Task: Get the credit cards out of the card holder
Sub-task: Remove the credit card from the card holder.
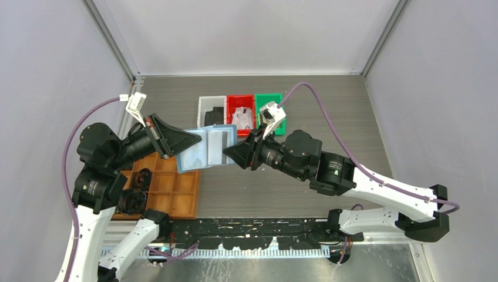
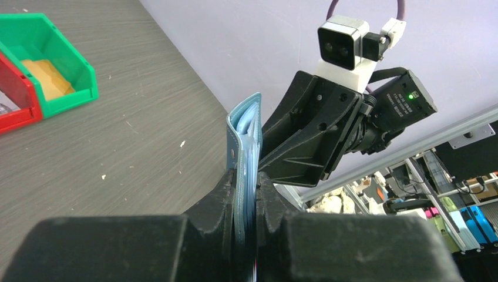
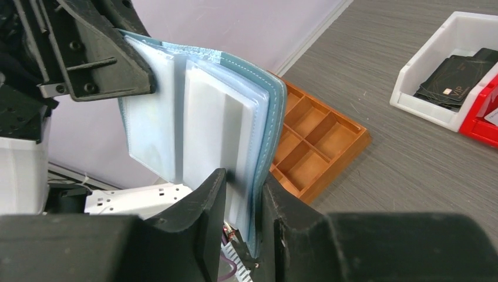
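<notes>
Card holder between my two grippers, just left of centre.

I see the light blue card holder [image 1: 205,154] spread open, with the left gripper [image 1: 197,140] at its left edge and the right gripper [image 1: 228,154] at its right edge; from up here I can't make out how either pair of jaws stands. Behind it, at upper centre, a white bin [image 1: 204,103], a red bin [image 1: 232,114] and a green bin [image 1: 267,98] sit in a row on the table [image 1: 329,117]. An orange-brown tray [image 1: 176,197] lies at lower left.
</notes>
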Motion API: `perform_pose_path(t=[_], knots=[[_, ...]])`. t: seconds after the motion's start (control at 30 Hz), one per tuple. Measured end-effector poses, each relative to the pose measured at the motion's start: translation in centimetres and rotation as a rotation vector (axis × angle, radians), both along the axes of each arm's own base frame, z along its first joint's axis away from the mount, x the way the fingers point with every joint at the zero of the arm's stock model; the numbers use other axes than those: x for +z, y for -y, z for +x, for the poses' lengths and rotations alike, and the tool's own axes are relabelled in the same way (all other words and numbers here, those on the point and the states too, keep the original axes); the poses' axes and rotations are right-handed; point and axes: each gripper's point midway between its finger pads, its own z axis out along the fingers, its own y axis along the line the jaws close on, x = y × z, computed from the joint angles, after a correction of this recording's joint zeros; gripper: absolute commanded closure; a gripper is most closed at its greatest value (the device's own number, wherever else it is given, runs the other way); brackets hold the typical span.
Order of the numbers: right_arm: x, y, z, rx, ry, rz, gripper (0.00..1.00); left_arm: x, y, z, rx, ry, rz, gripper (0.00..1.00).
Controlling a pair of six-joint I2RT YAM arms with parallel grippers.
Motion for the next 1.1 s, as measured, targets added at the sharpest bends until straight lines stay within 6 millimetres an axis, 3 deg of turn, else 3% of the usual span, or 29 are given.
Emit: perform_pose_path(t=[0.23, 0.37, 0.5, 0.73, 1.1], knots=[[1.0, 2.2, -2.2, 0.074, 0.030, 0.093, 0.78, 0.5, 0.3, -0.8, -0.047, 0.013, -0.014, 1.00], [2.6, 3.4, -3.8, 0.137, 0.057, 0.165, 0.79, 1.6, 0.5, -1.4, -0.078, 0.032, -0.040, 1.00], [3.5, 3.1, -4.5, 0.180, 0.071, 0.199, 0.79, 2.5, 0.7, -2.0, -0.108, 0.041, -0.061, 1.00], [2.0, 1.7, -4.1, 0.186, 0.053, 0.156, 0.83, 3.0, 0.7, -2.6, -0.133, 0.051, -0.069, 1.00], [2.7, 2.1, -4.4, 0.191, 0.068, 0.191, 0.83, 3.8, 0.8, -3.3, -0.157, 0.048, -0.089, 1.00]])
